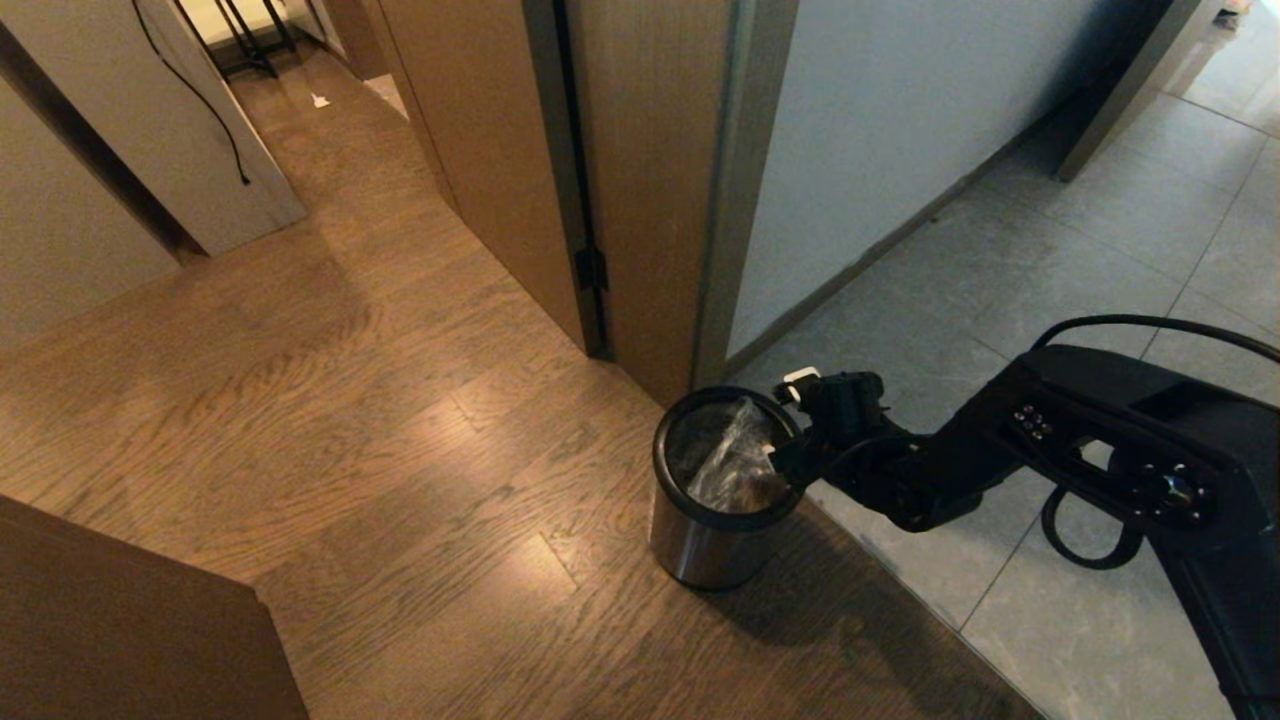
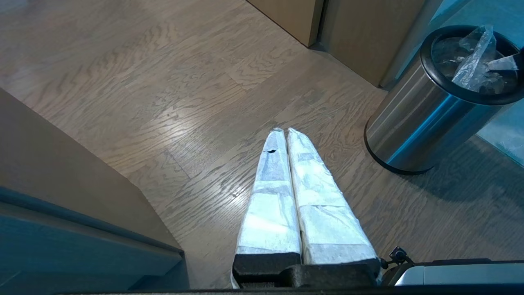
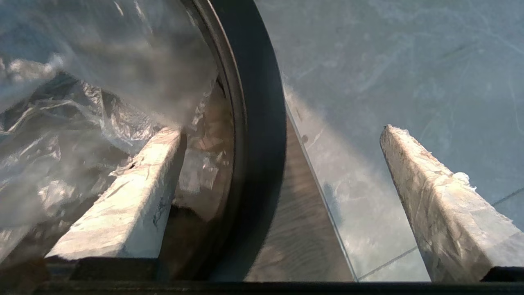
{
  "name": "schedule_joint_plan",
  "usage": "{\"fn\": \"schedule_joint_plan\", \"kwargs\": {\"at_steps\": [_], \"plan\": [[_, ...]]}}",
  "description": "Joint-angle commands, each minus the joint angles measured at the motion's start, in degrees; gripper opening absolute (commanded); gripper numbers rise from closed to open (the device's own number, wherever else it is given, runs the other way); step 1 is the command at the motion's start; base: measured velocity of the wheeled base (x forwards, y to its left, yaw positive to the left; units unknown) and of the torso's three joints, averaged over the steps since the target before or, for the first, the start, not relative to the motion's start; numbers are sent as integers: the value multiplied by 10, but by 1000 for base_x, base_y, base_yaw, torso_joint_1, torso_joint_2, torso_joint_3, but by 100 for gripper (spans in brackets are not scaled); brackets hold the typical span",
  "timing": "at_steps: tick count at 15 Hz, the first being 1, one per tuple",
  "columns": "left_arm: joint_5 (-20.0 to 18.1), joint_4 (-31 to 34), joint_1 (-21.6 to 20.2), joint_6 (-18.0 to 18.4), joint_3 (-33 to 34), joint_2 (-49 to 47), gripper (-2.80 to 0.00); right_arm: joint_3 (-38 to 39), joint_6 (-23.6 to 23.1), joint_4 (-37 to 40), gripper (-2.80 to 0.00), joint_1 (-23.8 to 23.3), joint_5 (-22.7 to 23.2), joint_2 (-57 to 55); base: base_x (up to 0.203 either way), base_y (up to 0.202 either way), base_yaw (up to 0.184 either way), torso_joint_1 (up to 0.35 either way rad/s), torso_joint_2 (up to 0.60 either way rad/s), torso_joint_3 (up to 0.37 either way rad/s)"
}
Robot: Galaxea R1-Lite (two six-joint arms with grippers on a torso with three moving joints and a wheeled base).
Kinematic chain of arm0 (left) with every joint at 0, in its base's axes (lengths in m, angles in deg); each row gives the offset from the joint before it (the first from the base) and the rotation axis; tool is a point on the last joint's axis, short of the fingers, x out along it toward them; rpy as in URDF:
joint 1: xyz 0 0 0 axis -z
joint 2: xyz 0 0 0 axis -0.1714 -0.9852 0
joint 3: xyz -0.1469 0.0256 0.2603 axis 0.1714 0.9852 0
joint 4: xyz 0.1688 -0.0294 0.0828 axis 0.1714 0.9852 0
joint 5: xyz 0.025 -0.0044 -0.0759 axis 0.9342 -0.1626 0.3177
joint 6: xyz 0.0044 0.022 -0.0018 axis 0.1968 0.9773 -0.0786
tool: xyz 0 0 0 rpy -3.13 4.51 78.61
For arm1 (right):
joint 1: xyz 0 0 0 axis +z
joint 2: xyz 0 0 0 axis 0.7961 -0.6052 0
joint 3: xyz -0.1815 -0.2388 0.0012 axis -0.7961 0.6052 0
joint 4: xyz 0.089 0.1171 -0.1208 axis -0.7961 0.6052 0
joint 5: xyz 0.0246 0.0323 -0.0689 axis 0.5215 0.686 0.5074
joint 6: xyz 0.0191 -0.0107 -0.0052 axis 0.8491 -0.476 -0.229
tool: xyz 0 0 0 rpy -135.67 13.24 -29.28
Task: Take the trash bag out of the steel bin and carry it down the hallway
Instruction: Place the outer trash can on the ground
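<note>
The steel bin (image 1: 700,540) stands on the wood floor by a door frame, where the wood meets grey tile. The clear crinkly trash bag (image 1: 735,455) sits inside it, its top poking above the black rim. My right gripper (image 1: 790,420) is open and straddles that rim (image 3: 258,123): one finger (image 3: 123,205) is inside against the trash bag (image 3: 82,123), the other (image 3: 442,205) is outside over the tile. Nothing is gripped. My left gripper (image 2: 284,131) is shut and empty, high over the wood floor, left of the steel bin (image 2: 417,123). Whether the tiled floor is the hallway I cannot tell.
A wooden door and frame (image 1: 640,200) rise just behind the bin. Grey tiles (image 1: 1050,250) run off to the right along a pale wall. A wood-floored passage (image 1: 330,150) leads away at upper left. A brown furniture corner (image 1: 120,620) sits at lower left.
</note>
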Motion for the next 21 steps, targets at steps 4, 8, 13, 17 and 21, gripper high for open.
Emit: {"fn": "schedule_joint_plan", "kwargs": {"at_steps": [4,8,13,17,21], "plan": [[0,0,0,0,0,0,-280,-33,-6,-6,0,-3,-2,-34,0,0,0,0,0,0],[0,0,0,0,0,0,-280,-34,-15,-12,0,-9,0,-28,0,0,0,0,0,0],[1,0,0,0,0,0,-280,-34,-18,-24,0,-15,2,-43,0,0,0,0,0,0],[0,0,0,0,0,0,-280,-35,-24,-24,-280,-12,7,-50,0,0,0,0,0,0],[0,0,0,0,0,0,-280,-36,-23,-22,-280,-11,7,-45,0,0,0,0,0,0]]}}
